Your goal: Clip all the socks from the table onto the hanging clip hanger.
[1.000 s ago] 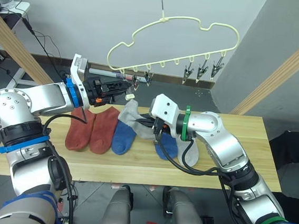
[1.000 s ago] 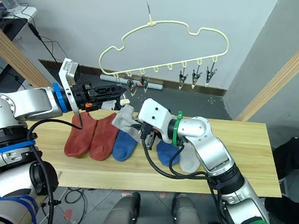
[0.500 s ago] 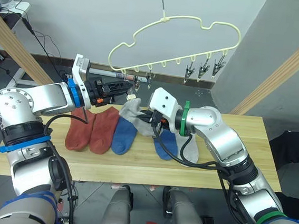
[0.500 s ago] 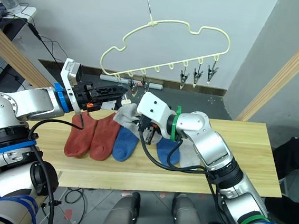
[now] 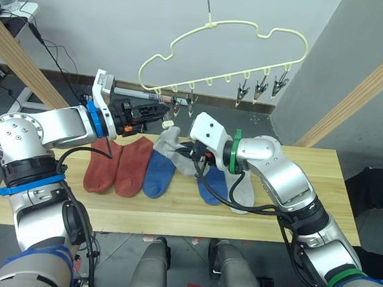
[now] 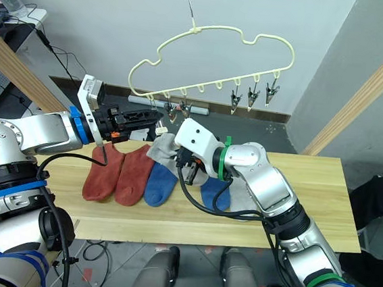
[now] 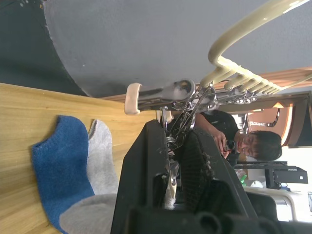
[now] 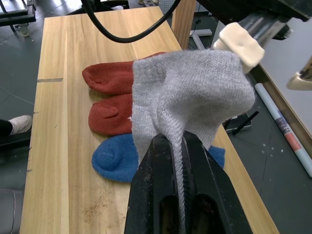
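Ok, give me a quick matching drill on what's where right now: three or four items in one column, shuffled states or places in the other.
Items:
1. light grey knit sock
2. two rust-red ankle socks
3. left gripper
4. pale yellow cloud-shaped clip hanger

States:
A. lying flat on the wooden table
B. hanging from a thin metal hook
C. pinched in the right gripper, lifted
D. squeezing a metal clip

Pairs: 1-C, 2-A, 3-D, 4-B
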